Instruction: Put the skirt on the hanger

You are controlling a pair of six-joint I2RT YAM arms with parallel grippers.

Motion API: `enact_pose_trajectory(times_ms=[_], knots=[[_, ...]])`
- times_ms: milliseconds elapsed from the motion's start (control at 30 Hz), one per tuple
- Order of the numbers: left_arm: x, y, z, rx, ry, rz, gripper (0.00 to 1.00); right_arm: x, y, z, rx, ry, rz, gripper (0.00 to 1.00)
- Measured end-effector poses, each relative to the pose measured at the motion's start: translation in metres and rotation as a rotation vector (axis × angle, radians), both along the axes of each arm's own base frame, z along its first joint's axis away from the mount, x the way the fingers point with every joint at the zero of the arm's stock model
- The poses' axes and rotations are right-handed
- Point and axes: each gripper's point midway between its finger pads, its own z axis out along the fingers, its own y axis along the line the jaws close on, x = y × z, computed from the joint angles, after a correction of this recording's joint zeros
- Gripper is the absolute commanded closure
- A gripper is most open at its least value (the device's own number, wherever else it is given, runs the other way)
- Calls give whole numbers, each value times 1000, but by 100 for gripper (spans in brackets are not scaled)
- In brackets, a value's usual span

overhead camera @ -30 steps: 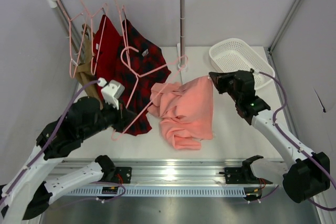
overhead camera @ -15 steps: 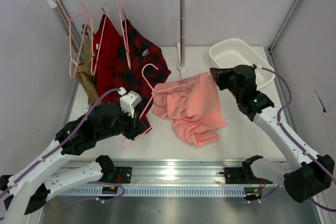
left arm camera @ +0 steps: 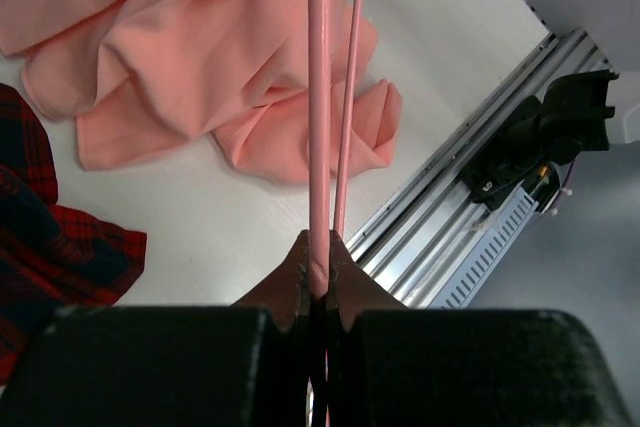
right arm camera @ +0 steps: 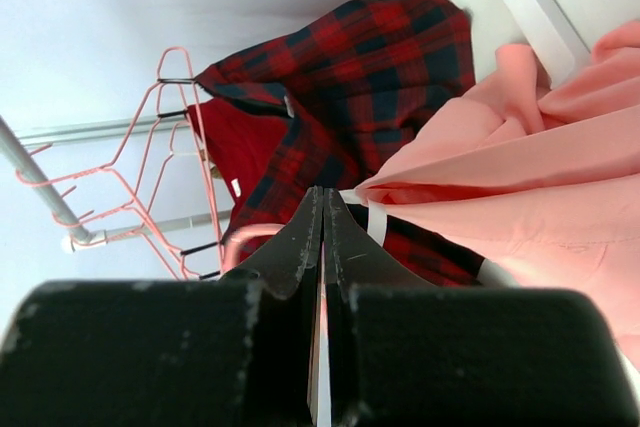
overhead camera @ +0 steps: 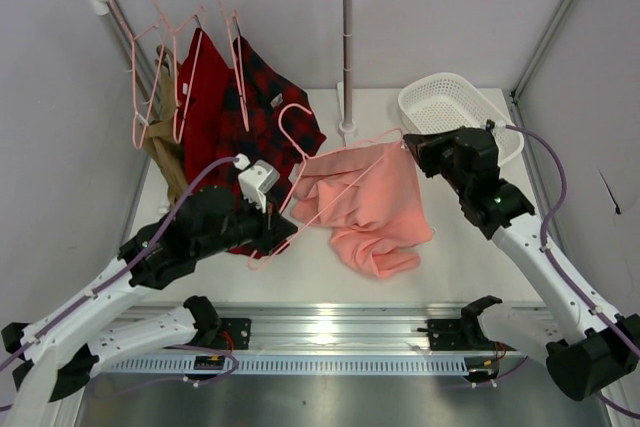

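left gripper (left arm camera: 318, 265): jaws pinched tight on the hanger's thin wire.
hanger (left arm camera: 319, 97): pale pink, tilted, hook towards the plaid shirt (overhead camera: 268, 105).
skirt (overhead camera: 372, 209): plain salmon pink, creased; upper edge lifted, lower folds bunched on the table (overhead camera: 455, 247), centre.
right gripper (overhead camera: 410, 145): jaws closed on the skirt's raised corner.

Left wrist view: hanger (left arm camera: 318, 97) ran off top edge, hook unseen. Right wrist view: skirt (right arm camera: 520, 197) cropped at right edge.
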Motion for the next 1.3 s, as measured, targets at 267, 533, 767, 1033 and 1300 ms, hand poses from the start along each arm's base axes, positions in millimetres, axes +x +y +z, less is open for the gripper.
enact_pose_trajectory(times_ms=[267, 533, 767, 1033, 1300], knots=[[7, -10, 6, -27, -21, -1, 100, -7, 1, 8, 19, -16, 15, 100], [6, -11, 7, -29, -23, -4, 100, -18, -10, -4, 103, 8, -53, 100], [-7, -5, 1, -31, -17, -23, 100, -29, -30, -15, 234, 21, -226, 100], [-25, -19, -16, 28, 19, -92, 100, -22, -41, -18, 271, 32, -365, 100], [-30, -26, -23, 57, 26, -116, 100, -17, -44, -19, 273, 37, -400, 100]])
